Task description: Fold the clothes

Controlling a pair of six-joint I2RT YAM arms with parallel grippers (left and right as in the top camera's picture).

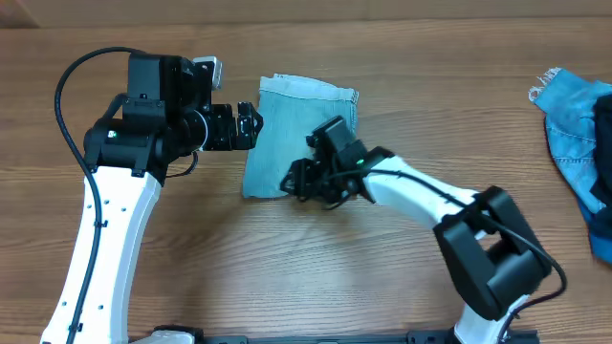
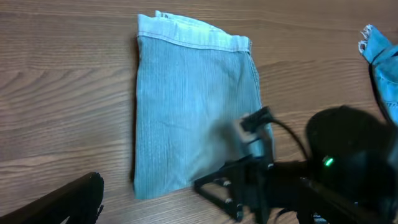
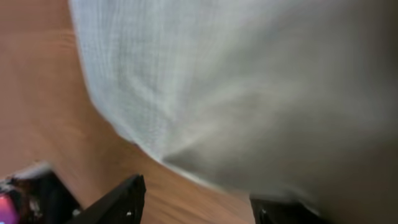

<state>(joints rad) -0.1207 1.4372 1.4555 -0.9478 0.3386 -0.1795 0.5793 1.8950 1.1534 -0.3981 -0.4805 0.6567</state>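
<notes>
The folded jeans (image 1: 296, 129) are lying mid-desk (image 1: 430, 57); the left end effector (image 1: 251, 124) is being held wide open beside their left edge, while the right end effector (image 1: 300, 182) is being kept parted at their lower corner, seemingly releasing the finished fold

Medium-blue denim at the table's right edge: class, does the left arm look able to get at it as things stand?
Probably not. The left arm ends beside the folded jeans, far from that denim, and the right arm stretches across between them.
</notes>
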